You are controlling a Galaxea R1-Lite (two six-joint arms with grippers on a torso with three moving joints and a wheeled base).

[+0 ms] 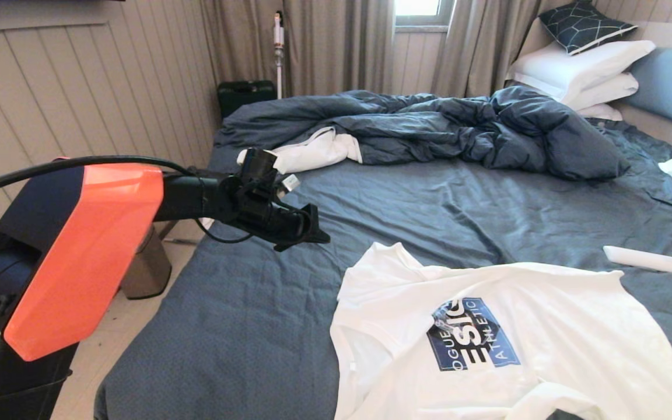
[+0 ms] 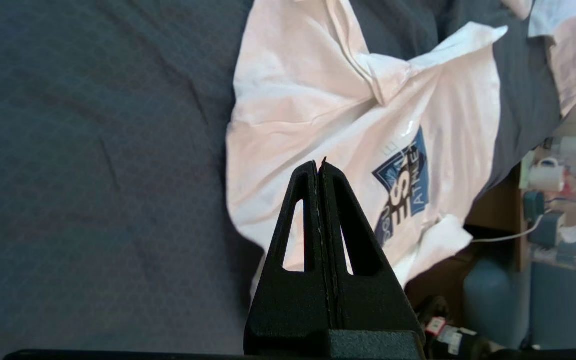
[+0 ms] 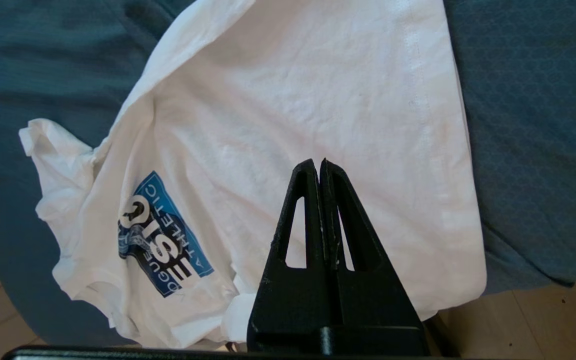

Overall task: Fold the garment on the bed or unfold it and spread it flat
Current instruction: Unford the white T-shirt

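1. Left gripper (image 1: 304, 228) raised over bare sheet at about 9 o'clock of the white T-shirt (image 1: 505, 344), fingers (image 2: 318, 200) pressed together, nothing between them.
2. Right gripper (image 3: 320, 167) above the shirt's plain lower half, near the hem, fingers likewise clenched on nothing; in the head view only a dark tip at the 3 o'clock edge.
3. T-shirt lying on the bed (image 1: 242, 303) at its near edge, print up, mostly spread but creased; sleeve toward 11 o'clock bunched, near side reaching to or past the mattress edge.
4. Likely trouble: pinching too deep and catching the sheet along with the shirt, since both are soft and wrinkled.
5. Also likely: dragging the shirt off the near edge toward the floor when pulled, given how it sits at the rim.
6. Uneven pulls by the two arms probably adding creases rather than removing them.
7. Around: rumpled duvet (image 1: 458, 128) at 12 o'clock, a second white cloth (image 1: 312, 150) at its edge, pillows (image 1: 581, 70) at 2 o'clock, small white object (image 1: 645, 259) just beside the shirt at 2 o'clock, possibly in the way of spreading.
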